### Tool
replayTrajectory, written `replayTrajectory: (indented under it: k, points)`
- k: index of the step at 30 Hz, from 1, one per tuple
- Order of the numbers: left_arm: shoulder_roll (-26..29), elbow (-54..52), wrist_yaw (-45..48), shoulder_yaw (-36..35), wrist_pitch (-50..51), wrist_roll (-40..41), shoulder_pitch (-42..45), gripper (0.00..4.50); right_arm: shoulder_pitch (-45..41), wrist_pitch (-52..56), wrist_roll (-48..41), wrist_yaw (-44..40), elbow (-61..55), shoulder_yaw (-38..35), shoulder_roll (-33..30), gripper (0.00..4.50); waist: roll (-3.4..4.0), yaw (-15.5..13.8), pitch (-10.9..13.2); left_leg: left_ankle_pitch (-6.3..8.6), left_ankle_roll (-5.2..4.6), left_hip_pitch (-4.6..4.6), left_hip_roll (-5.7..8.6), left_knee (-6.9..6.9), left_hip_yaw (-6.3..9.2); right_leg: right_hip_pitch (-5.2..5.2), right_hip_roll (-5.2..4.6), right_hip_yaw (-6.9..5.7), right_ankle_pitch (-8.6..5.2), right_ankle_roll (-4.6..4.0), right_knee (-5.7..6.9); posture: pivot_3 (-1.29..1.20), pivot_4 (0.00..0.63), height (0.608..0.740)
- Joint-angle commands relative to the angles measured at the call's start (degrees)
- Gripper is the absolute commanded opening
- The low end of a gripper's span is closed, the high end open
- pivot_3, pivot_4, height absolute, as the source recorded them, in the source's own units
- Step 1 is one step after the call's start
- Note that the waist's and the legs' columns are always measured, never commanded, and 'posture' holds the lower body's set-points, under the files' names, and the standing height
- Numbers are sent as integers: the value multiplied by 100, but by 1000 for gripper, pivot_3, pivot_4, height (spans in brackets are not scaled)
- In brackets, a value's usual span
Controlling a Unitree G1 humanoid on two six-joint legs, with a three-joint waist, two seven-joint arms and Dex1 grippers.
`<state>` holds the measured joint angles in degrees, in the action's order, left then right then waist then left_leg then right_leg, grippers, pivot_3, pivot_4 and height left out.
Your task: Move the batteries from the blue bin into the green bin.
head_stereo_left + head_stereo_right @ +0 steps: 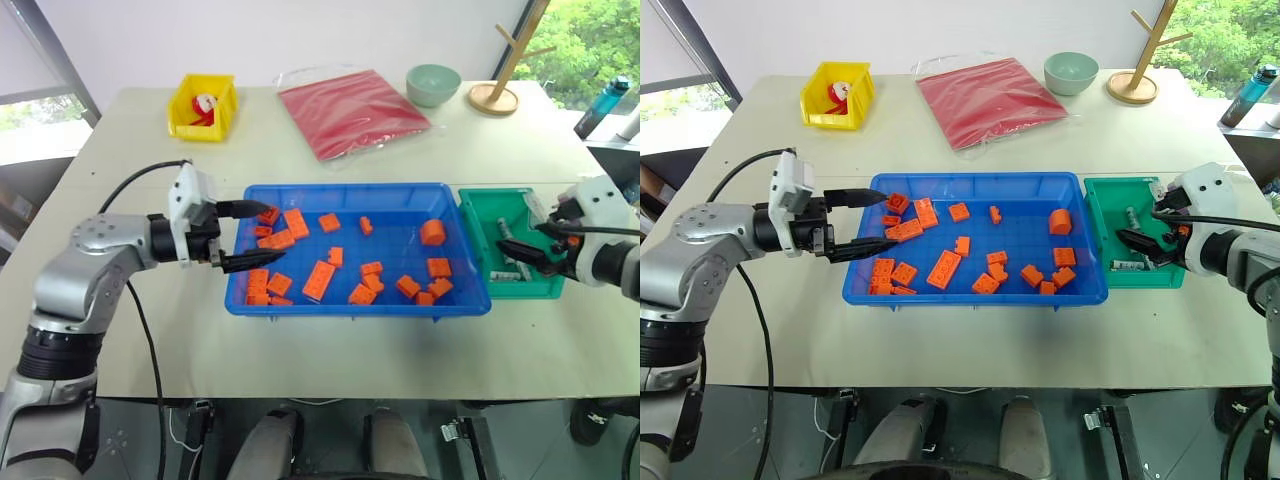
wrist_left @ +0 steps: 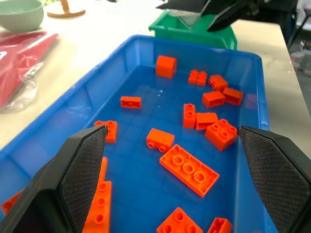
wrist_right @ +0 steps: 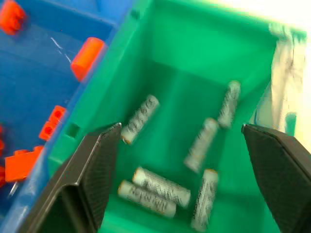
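- Looking down from the head views, the blue bin (image 1: 358,300) sits mid-counter (image 1: 330,355) with the green bin (image 1: 490,215) touching its right end. Orange bricks (image 1: 319,280) lie scattered in the blue bin, thickest at its left end.
- The left claw (image 1: 238,237) hangs over the blue bin's left edge, its fingers spread wide apart with nothing between them, pointing across the bin.
- The right claw (image 1: 1145,227) is over the green bin, fingers parted and empty.
- Farther back on the counter are a yellow bin (image 1: 203,106), a red bag (image 1: 350,110), a pale green bowl (image 1: 433,84) and a wooden stand (image 1: 500,80).
- Left wrist view: the two black fingers (image 2: 80,170) stand far apart above the blue bin's floor, framing several orange bricks; the green bin and the other claw show beyond the far wall.
- Right wrist view: six batteries (image 3: 140,119) lie on the green bin's floor, two side by side near the front, the rest loose and at varied angles. The fingers are released to either side above them, gripping nothing. The clear tab is at one corner.
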<state>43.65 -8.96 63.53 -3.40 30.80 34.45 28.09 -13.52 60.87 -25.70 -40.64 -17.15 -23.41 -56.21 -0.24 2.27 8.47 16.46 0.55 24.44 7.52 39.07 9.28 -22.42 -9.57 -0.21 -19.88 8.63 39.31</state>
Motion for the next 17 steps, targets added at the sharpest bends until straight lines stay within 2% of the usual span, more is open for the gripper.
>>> replayTrajectory:
  k: [1, 3, 7, 9, 13, 17]
  points:
    - [259, 72, 68, -421, 54, 127, 116, 4500, 470, -1336, -82, -1333, 356, -709, -519, 3796, 0, -18, 0, 0, 0, 0, 1, 0, 0, 0, 0, 0, 0, 0, 0, 0, 150, 717]
    - [395, 142, 158, -512, 81, 161, 108, 4500, 738, -1896, -103, -1971, 697, -955, -738, 3796, 0, -21, 0, 1, -1, -1, 4, 1, 0, 3, -1, -1, 0, 0, -4, 0, 150, 717]
    - [1164, 634, 794, -869, 130, 202, 99, 4500, 1218, -3297, 186, -3642, 2173, -1278, -1566, 3796, 2, 15, 1, 1, -1, -4, -1, -1, -2, 5, 3, -3, 0, 0, -8, 0, 150, 717]
    - [1414, 872, 1009, -914, -28, 100, 90, 4500, 1249, -3736, 241, -4063, 2727, -1243, -1780, 3796, 2, 31, 1, 1, -1, -10, -3, -6, -3, 6, 4, -3, 0, 0, -9, 0, 150, 717]
    - [1664, 1189, 1216, -994, -187, -3, 42, 4500, 1088, -4328, 358, -4380, 3446, -968, -1853, 3796, 3, 35, 1, 0, -1, -15, -8, -8, -8, 9, 4, -3, 0, 0, -14, 0, 150, 717]
    - [1663, 1144, 1158, -1132, -236, -17, -57, 4500, 936, -4484, 355, -4225, 3346, -702, -1642, 3796, 4, 34, 2, 1, -1, -13, -9, -6, -9, 7, 3, -3, 0, 0, -13, 0, 150, 717]
